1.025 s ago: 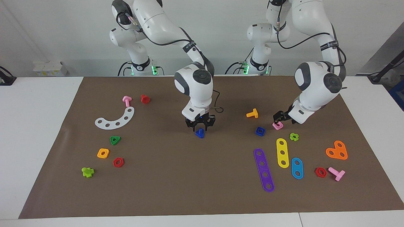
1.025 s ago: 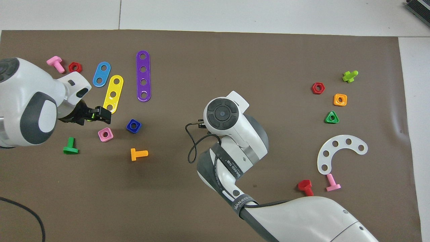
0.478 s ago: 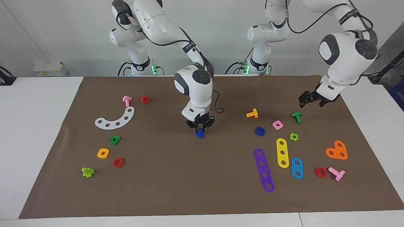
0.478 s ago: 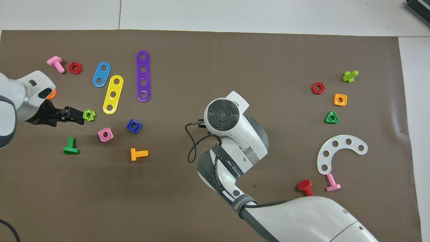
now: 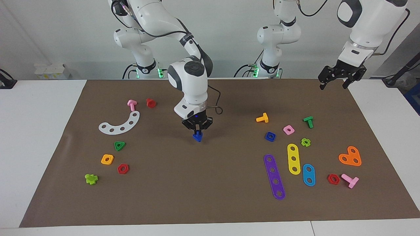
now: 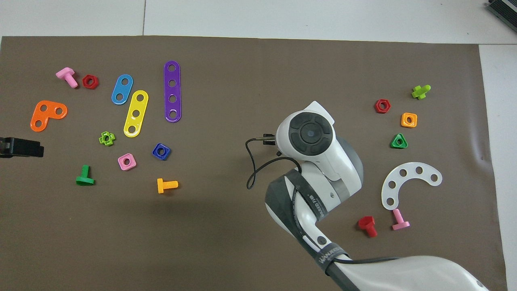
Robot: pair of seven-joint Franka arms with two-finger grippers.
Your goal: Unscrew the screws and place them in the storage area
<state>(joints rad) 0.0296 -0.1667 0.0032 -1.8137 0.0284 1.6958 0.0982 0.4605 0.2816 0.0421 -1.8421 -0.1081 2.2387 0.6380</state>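
I have the right gripper [image 5: 197, 128] up in the air over the middle of the brown mat [image 5: 210, 203] that covers the table [image 5: 39, 137], its fingers clamped on the dark-blue screw [image 5: 197, 136]. The screw hangs below the fingertips with its triangular head pointing down, clear of the mat. In the overhead view the right arm's own wrist hides both the gripper and the screw.

My left gripper [image 5: 339, 78] is raised high over the mat, toward the left arm's end of the table. Its fingers are spread apart and hold nothing. In the overhead view only its black tip [image 6: 20, 147] shows at the frame's border.

Toward the left arm's end of the table lie the dark-blue square nut [image 5: 270, 136], the pink nut [image 5: 288, 129], the orange bolt [image 5: 262, 118], the green bolt [image 5: 308, 121], the light-green cross nut [image 5: 305, 142] and the yellow [image 5: 294, 158], blue [image 5: 308, 174] and purple [image 5: 274, 176] perforated strips, all flat on the mat and apart from one another.

Toward the right arm's end I see the white curved strip [image 5: 120, 124], with a pink bolt [image 5: 132, 105] just beside its end nearer the robots and a red bolt [image 5: 151, 103] nearby.
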